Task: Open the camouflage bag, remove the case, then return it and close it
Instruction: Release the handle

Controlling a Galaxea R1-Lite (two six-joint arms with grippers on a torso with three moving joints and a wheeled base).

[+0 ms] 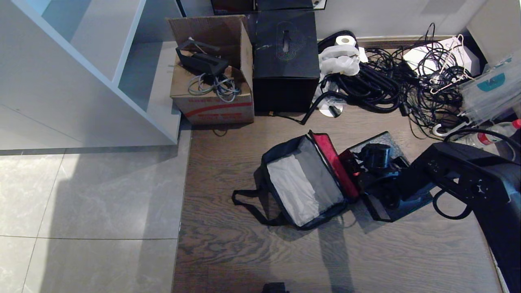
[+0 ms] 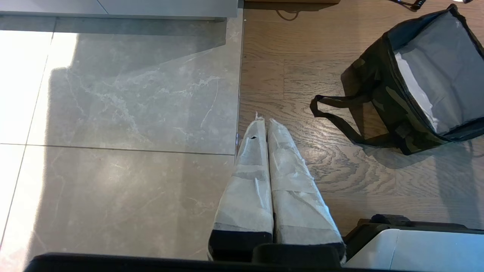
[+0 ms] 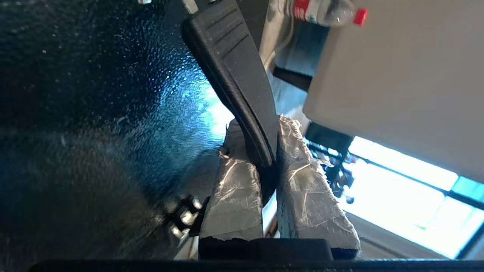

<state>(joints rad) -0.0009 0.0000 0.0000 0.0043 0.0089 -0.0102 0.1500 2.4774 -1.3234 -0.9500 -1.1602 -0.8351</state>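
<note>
Wood floor, camouflage bag (image 1: 303, 185) unzipped, grey lining, right gripper (image 3: 264, 151) clamped on black case (image 1: 390, 183) handle.

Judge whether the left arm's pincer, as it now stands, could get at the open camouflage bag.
Probably yes. The left pincer hangs shut over bare floor, and nothing lies between it and the camouflage bag, whose strap trails toward it. The right pincer is busy gripping the case handle.

Soft camouflage bag (image 1: 303, 185) of matt woven cloth, lined in pale silvery sheet with a faint sheen. Hard black case (image 3: 94, 105), pebbled and glossy; handle (image 3: 238, 75) of ribbed matt plastic. Pincer fingers (image 3: 234, 196) wrapped in frayed whitish tape. Grained wood floor (image 1: 244, 252) beside smooth polished tile (image 1: 89, 203).
</note>
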